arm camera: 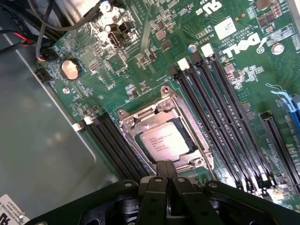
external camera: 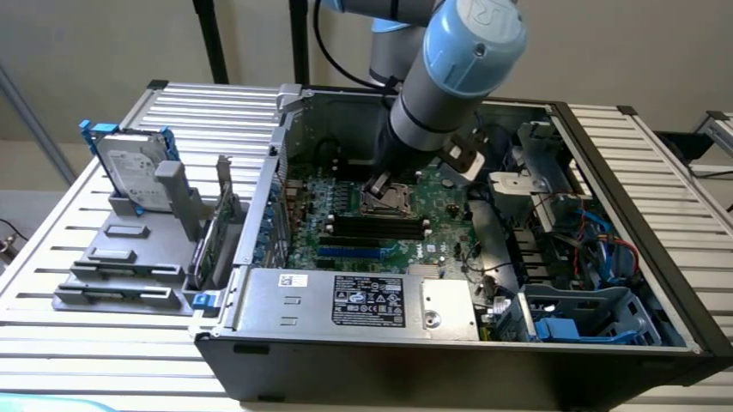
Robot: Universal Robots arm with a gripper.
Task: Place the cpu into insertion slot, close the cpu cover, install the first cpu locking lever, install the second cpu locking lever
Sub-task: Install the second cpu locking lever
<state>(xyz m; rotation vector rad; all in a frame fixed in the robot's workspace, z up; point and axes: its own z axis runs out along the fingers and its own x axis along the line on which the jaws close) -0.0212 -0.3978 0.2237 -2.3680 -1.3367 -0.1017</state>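
i look into the open computer case [external camera: 641, 257] through both cameras. in the wrist view the gripper [arm camera: 165, 169] has its two black fingers pressed together, with no gap between them and nothing held. the tips point down at the edge of the cpu cover [arm camera: 140, 123], the thin silver frame, which lies flat over the insertion slot [arm camera: 199, 161]. the cpu [arm camera: 163, 139] sits in the window of this frame, silver face up with small printed text. so the cpu is just beyond the closed fingertips, very near but apart from them, and it lies flat in the socket. whether the tips touch the frame edge or a lever there, i cannot tell. long black memory slots [arm camera: 220, 108] run on both sides of the socket on the green motherboard [arm camera: 154, 56].

in the exterior view the arm [external camera: 452, 77] comes down from above over the socket [external camera: 390, 199], in the middle of the board. a hard drive [external camera: 136, 176] stands in a grey holder outside the case, on the exterior view's left.
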